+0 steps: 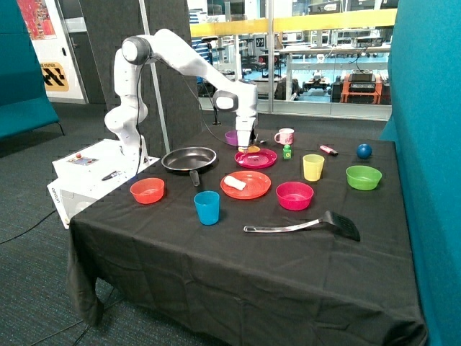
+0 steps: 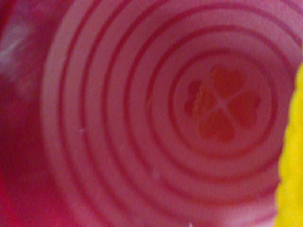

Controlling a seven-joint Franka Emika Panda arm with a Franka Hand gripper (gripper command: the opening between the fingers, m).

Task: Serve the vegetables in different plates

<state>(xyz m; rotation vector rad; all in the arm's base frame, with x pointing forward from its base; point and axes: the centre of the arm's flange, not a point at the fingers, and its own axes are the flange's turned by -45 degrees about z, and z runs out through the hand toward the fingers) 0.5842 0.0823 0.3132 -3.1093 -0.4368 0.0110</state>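
From my wrist I look straight down into the ribbed magenta plate point(image 2: 156, 118), its rings filling the view around a heart-clover mark in the middle, and a strip of the yellow piece point(image 2: 291, 156) shows at the edge, very close to me. I judge it lies on or just above this plate, still in my grip. My end effector point(image 1: 245, 146) hangs low over the rear part of that plate, and I cannot tell how its fingers stand. Seen from outside, the nearest things on the black surface point(image 1: 216, 274) are a spatula point(image 1: 302, 226) and a blue cup point(image 1: 207, 207). Just beyond them sits the orange plate point(image 1: 248, 189), carrying the whitish chunk point(image 1: 234, 182), so that half of the serving looks done. Beside it stand a pink bowl point(image 1: 294, 194) and a red bowl point(image 1: 147, 190), both seemingly bare. Behind them lie the magenta plate point(image 1: 261, 160) and the black frying pan point(image 1: 189, 158). I am over this second plate because each vegetable wants its own dish. To the right stand a yellow cup point(image 1: 313, 166) and a green bowl point(image 1: 363, 176), and farther back a mug point(image 1: 285, 135) and a blue ball point(image 1: 364, 151).
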